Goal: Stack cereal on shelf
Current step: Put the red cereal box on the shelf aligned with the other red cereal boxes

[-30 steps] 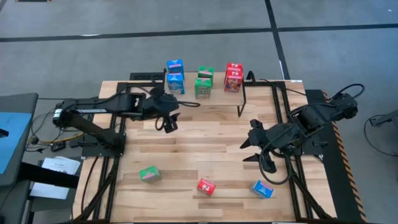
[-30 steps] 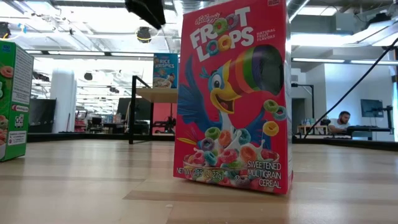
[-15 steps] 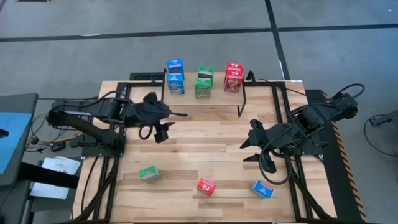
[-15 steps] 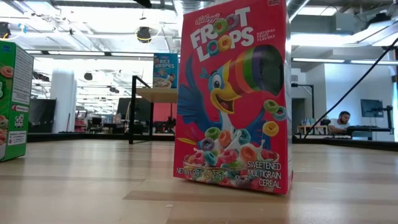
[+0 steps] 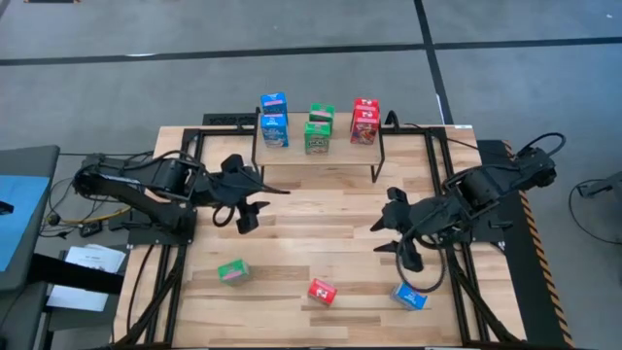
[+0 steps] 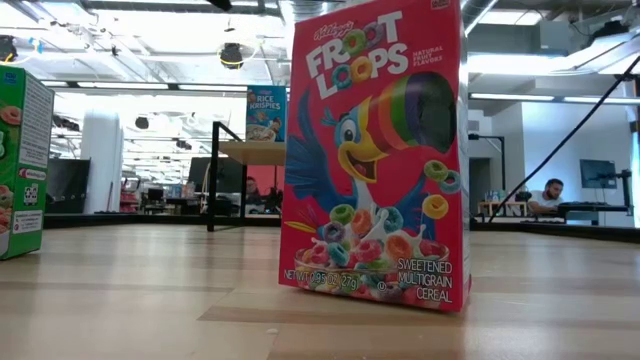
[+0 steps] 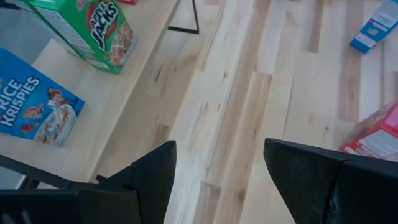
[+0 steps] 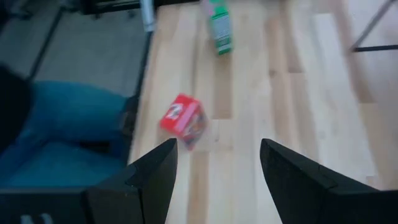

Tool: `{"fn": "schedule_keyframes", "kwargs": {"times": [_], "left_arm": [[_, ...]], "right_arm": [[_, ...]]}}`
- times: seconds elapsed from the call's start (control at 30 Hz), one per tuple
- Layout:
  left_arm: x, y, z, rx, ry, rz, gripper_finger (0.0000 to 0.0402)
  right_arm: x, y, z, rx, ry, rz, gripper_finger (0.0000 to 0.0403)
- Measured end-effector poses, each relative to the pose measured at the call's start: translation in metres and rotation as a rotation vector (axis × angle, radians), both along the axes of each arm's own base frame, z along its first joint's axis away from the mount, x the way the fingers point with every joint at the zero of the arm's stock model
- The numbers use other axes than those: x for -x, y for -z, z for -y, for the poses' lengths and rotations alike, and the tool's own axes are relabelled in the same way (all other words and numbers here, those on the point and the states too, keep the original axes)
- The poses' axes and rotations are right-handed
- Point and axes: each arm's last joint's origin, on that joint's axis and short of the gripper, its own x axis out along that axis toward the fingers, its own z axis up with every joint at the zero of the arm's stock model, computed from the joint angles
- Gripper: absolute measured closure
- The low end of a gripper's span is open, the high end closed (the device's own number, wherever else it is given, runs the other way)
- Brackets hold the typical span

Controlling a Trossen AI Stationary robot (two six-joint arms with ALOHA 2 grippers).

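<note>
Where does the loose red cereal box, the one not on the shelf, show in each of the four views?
High view: red box low in the picture, between the loose green box and blue box.
Low view: large, at the centre.
Left wrist view: cut off at the picture's edge.
Right wrist view: left of centre.
Landmark: the green box, also in the low and right wrist views.

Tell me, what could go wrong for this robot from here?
Three things, I would guess. The boxes on the shelf stand two deep, like the blue pair, so a bump could topple them. The green box, red box and blue box sit near the table's front edge and could be nudged off. And the left gripper and right gripper, both open and empty, might get in each other's way over the middle.
</note>
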Motion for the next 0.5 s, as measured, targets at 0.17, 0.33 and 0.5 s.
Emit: {"fn": "schedule_keyframes", "kwargs": {"times": [0.17,0.33,0.5], "left_arm": [[0.001,0.000,0.002,0.009,-0.001,0.000,0.0168],[0.001,0.001,0.002,0.029,-0.020,0.003,0.0168],[0.001,0.001,0.002,0.041,-0.031,0.009,0.0168]], "right_arm": [[-0.010,0.003,0.009,-0.002,0.108,-0.003,0.0148],[-0.014,0.003,0.018,-0.004,0.144,0.000,0.0148],[-0.020,0.006,0.024,-0.007,0.162,-0.019,0.0148]]}}
